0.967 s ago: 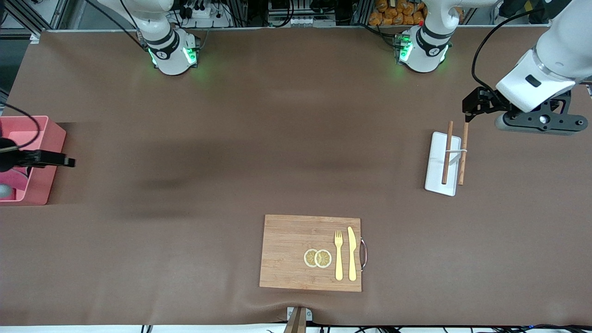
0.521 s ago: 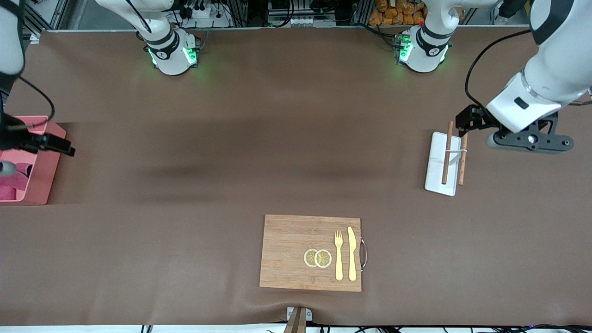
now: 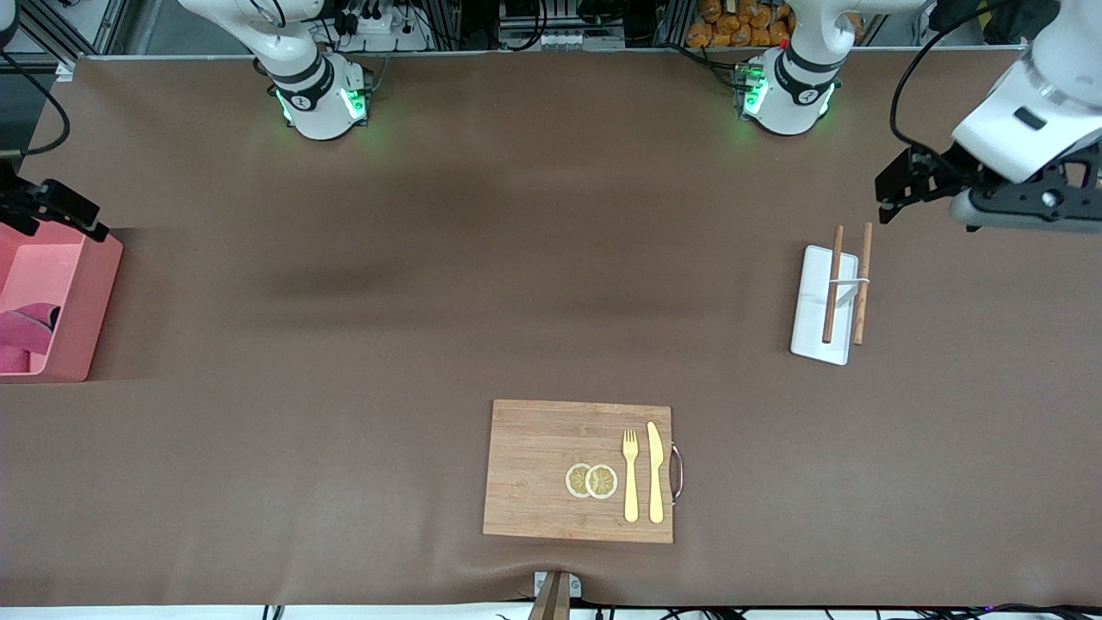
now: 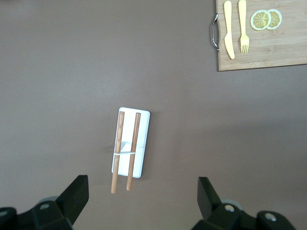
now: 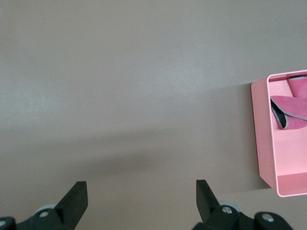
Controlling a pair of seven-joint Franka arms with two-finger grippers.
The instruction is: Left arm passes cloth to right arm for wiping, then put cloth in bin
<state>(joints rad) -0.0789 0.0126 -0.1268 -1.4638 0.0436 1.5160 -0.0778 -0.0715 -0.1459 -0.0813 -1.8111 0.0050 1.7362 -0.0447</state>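
Note:
The pink bin (image 3: 86, 293) stands at the right arm's end of the table. The crimson cloth (image 3: 21, 331) lies crumpled inside it, also seen as the cloth (image 5: 292, 112) in the bin (image 5: 263, 139) from the right wrist. My right gripper (image 5: 141, 199) hangs open and empty over bare table beside the bin, toward the robots' bases; it shows as the right gripper (image 3: 56, 207) in the front view. My left gripper (image 4: 143, 196) is open and empty in the air at the left arm's end of the table, just off the white tray (image 4: 144, 139).
The white tray (image 3: 814, 314) carries two wooden sticks (image 3: 832, 284). A wooden cutting board (image 3: 542, 469) with a yellow fork, a knife and lemon slices lies near the front camera's edge. Brown mat covers the table.
The right gripper has moved off the bin toward the robots' bases, leaving the cloth uncovered inside. The left gripper dipped toward the tray, then drew back toward the bases.

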